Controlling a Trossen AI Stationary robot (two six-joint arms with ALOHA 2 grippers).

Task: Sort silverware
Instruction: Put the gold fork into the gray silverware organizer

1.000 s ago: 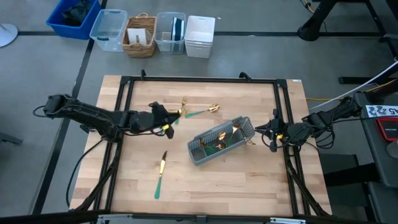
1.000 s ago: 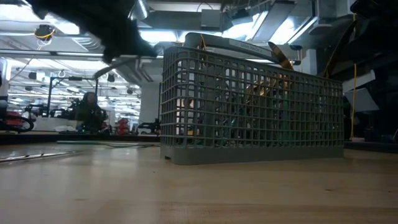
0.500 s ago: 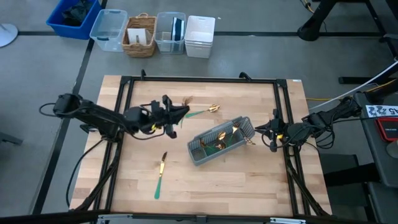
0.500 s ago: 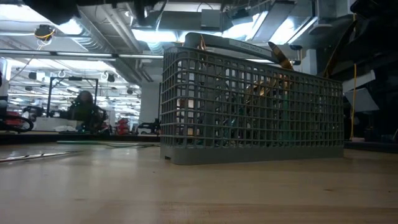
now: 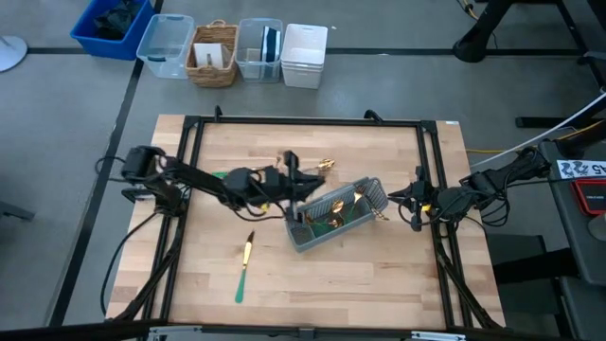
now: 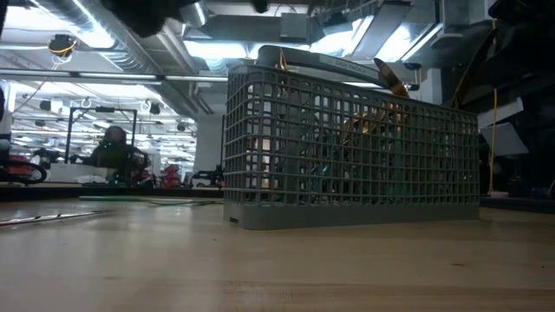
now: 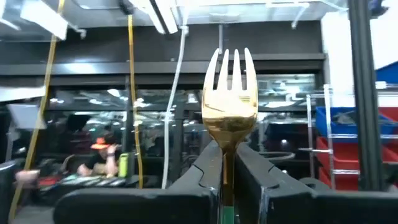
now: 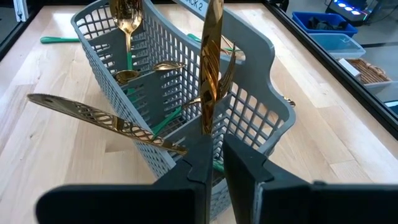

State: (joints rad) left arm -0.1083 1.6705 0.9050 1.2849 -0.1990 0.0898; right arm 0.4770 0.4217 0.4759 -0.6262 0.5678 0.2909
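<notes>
My left gripper (image 5: 295, 180) (image 7: 227, 155) hangs just left of the grey caddy (image 5: 336, 213) and is shut on a gold fork (image 7: 230, 93) whose tines stand up past the fingers. My right gripper (image 5: 414, 202) (image 8: 214, 146) waits at the caddy's right end, slightly open and holding nothing. The caddy stands on the table with a spoon (image 8: 127, 22) and other gold and teal pieces inside. A knife (image 5: 244, 265) lies flat at the near left. Another piece (image 5: 322, 166) lies beyond the left gripper. My left gripper pinches the fork between its two fingers at the neck (image 7: 227, 163), just above the teal handle. The fork lies along the fingers and sticks out past them, tines tilted upward, lifted clear of the table. My right gripper does not hold the long gold piece just beyond its two fingers. The fingers hide the end. The piece stands in the caddy.
A patterned gold piece (image 8: 99, 118) slants out beside the caddy's wall. A black frame rail (image 5: 303, 121) rings the table. Bins and a basket (image 5: 237, 52) stand beyond the far edge. Bare wood lies near the front edge (image 5: 360, 284).
My left gripper has travelled toward the table's right edge, up to the caddy. It has risen and tipped from pointing down to pointing above level. It has carried the fork along, so the tines now stand up.
</notes>
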